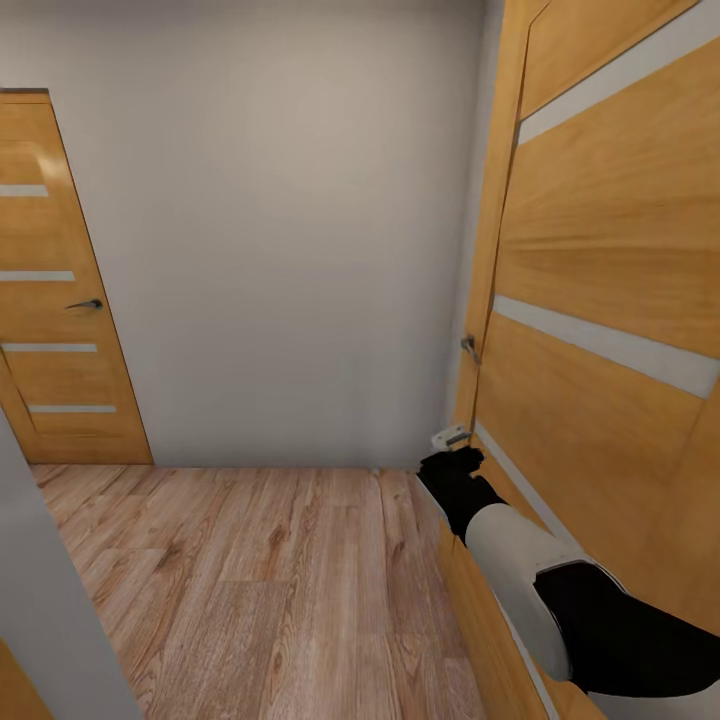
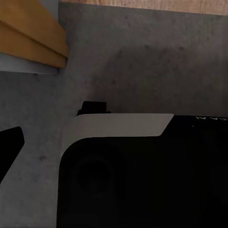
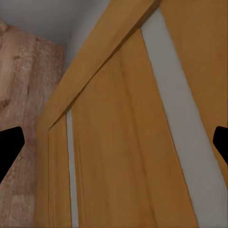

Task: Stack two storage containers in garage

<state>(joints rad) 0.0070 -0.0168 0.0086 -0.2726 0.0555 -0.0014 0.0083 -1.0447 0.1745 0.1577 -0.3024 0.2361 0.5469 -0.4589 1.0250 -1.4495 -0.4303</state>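
Observation:
The two storage containers are out of view. My right arm reaches forward along the wooden door (image 1: 600, 330) at the right, and its right gripper (image 1: 453, 438) hangs just below that door's handle (image 1: 468, 345), close to the door's edge. In the right wrist view the right gripper (image 3: 114, 147) is open, its dark fingertips (image 3: 9, 147) at the picture's two sides and only door panels between them. In the left wrist view the left gripper (image 2: 114, 152) points down at dark grey concrete floor (image 2: 142, 61), above my own black and white body (image 2: 118, 166); one fingertip (image 2: 9, 147) shows far out at the side.
I stand on grey concrete floor, facing a narrow hall with light wood plank flooring (image 1: 250, 580) and a plain grey wall (image 1: 280, 250) ahead. A second wooden door (image 1: 60, 300) with a dark handle (image 1: 85, 304) is shut at the left. A grey wall corner (image 1: 50, 600) juts in at the near left.

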